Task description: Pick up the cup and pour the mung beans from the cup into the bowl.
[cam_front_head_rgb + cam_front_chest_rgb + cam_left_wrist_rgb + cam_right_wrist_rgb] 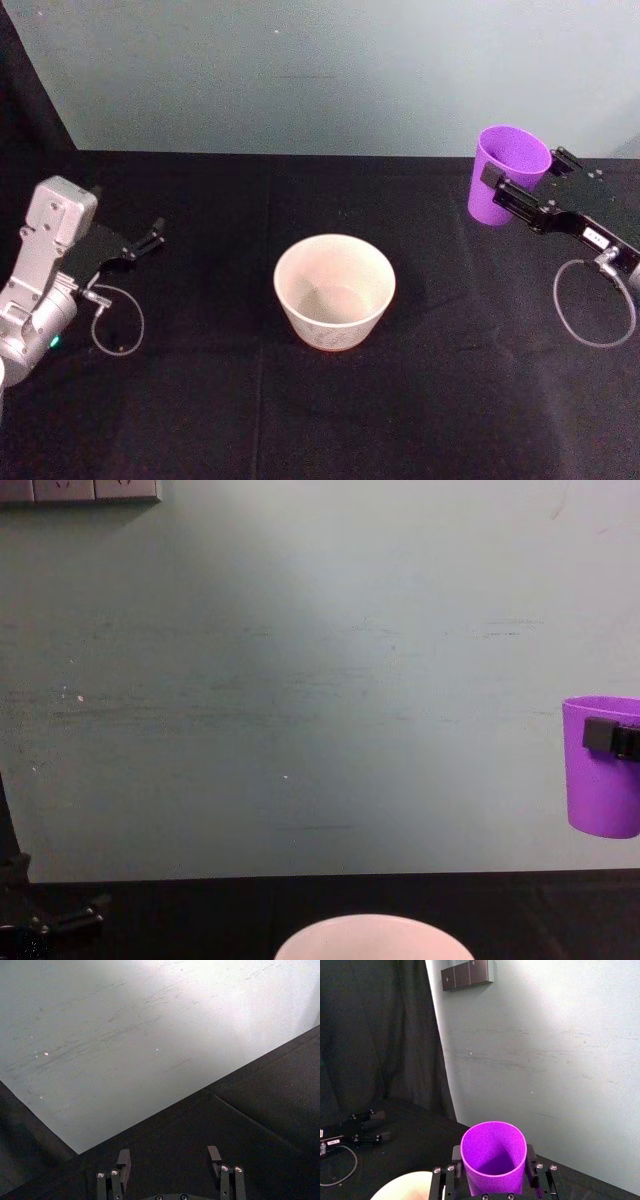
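Bowl point(332, 322): pale pinkish-white, wide and round. We log it upright at the middle of the black worktop point(200, 420). Its rim also shows at the lower edge of the chest view point(372, 935).

Left gripper point(150, 237): we place it low over the worktop's left side, well apart from the bowl. Its fingers point(124, 1156) are spread with nothing between them.

Right gripper point(525, 165): we record it over the far right corner. Its jaws pinch the cup from both sides, just under the rim.

Cup point(512, 150): bright purple and upright, mouth up. It is held clear of the worktop near the far edge on the right, well apart from the bowl. We cannot tell what lies inside.

Wall point(300, 680): pale grey-green, standing behind the worktop's far edge.
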`<action>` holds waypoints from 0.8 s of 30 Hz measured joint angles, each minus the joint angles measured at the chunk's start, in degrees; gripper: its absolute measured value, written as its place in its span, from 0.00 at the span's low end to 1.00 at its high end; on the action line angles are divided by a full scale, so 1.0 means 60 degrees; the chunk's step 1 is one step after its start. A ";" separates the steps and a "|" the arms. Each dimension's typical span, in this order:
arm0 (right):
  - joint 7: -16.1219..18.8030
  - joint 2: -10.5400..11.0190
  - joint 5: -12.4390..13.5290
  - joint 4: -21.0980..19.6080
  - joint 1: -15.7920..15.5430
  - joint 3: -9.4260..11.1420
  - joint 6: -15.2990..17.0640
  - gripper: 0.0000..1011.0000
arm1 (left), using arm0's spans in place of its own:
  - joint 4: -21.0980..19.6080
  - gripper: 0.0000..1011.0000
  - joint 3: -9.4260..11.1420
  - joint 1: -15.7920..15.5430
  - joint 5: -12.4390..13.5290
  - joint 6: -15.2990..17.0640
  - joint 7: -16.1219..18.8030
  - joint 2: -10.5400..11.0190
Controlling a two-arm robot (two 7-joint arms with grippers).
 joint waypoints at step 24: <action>0.0000 0.0000 0.0001 0.0000 0.0000 0.0000 0.0000 0.72 | 0.0000 0.99 0.0001 0.0000 0.0000 0.0000 0.0000 0.0000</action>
